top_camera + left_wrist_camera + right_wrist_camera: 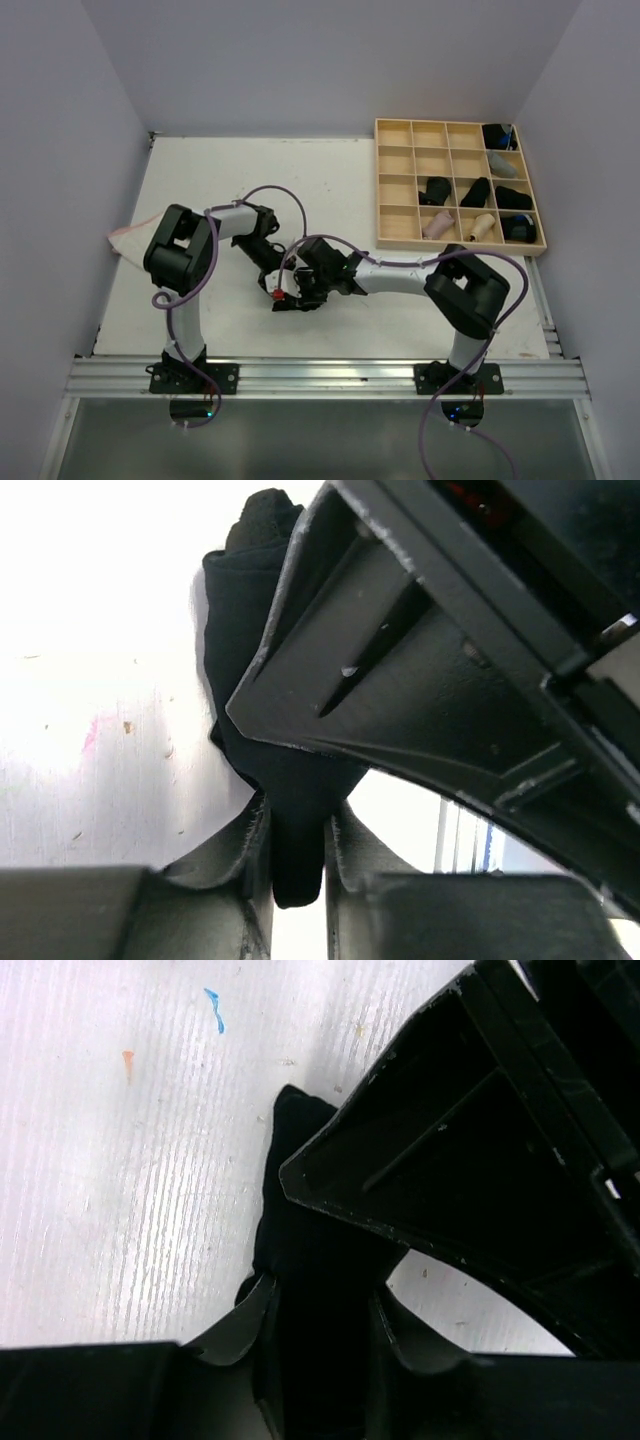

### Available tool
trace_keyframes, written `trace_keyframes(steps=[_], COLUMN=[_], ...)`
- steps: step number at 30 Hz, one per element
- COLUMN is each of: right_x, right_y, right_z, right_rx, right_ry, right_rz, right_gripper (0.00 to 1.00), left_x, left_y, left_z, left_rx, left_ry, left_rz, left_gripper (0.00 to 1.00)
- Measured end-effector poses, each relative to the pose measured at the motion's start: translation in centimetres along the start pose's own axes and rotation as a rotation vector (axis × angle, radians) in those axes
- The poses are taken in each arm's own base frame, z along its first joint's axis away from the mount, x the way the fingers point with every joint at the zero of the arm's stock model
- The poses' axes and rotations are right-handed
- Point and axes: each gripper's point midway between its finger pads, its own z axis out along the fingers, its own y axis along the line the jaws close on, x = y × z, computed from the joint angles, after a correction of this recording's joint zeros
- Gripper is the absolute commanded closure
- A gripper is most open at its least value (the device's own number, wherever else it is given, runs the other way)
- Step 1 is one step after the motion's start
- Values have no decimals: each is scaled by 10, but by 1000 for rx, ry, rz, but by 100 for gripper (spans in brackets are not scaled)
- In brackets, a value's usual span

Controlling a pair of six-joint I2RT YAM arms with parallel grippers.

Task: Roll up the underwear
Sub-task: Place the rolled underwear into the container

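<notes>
A black underwear [262, 660] lies bunched on the white table where the two arms meet, at the middle front. My left gripper [298, 852] is shut on one end of it, with cloth pinched between the fingers. My right gripper [320, 1345] is shut on the same black underwear [300, 1230] from the opposite side. In the top view the left gripper [274, 280] and the right gripper [300, 292] are close together and hide most of the cloth. A whitish underwear with pink edging [126, 240] lies flat at the table's left edge.
A pale wooden grid tray [379, 186] stands at the back right. It holds several rolls, black ones [475, 190], beige ones [437, 225] and a grey one [503, 165]. Purple cables loop over both arms. Walls close in the left, back and right sides.
</notes>
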Motion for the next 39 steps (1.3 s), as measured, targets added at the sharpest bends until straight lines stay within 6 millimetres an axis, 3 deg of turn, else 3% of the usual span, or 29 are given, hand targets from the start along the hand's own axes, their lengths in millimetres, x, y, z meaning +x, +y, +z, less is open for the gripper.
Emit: trace_keyframes(steps=[2, 4, 7, 8, 12, 15, 19, 24, 28, 31, 35, 39], right_x=[0, -1, 0, 2, 11, 16, 31, 61, 97, 126, 163, 181], right_y=[0, 1, 4, 8, 24, 18, -28, -133, -186, -204, -209, -201], right_z=[0, 0, -4, -7, -25, -42, -80, -165, -235, -260, -258, -242], right_rx=[-5, -10, -14, -20, -48, -29, 78, 355, 523, 585, 586, 553], right_ry=[1, -1, 1, 7, 36, 44, 27, -44, -92, -106, -92, -78], right_rz=[-6, -12, -14, -10, 22, 91, 291, 551, 723, 844, 1020, 1145], right_gripper=[100, 100, 100, 100, 100, 100, 100, 100, 100, 100, 100, 100], left_x=[-1, -2, -14, -21, -58, -95, -140, -169, -190, -196, -191, -180], left_y=[1, 2, 17, 24, 36, 25, -4, -29, -48, -54, -46, -34], left_z=[-2, -9, -38, -53, -124, -188, -264, -340, -361, -366, -357, -343], left_rx=[-5, -23, -162, -230, -530, -764, -1056, -1306, -1301, -1292, -1269, -1246], left_ry=[-11, -28, -81, -108, -233, -336, -520, -783, -893, -942, -938, -908], left_rz=[-10, -30, 28, 58, 196, 318, 390, 268, 255, 249, 208, 160], left_gripper=[55, 46, 21, 0, 0, 0, 0, 0, 0, 0, 0, 0])
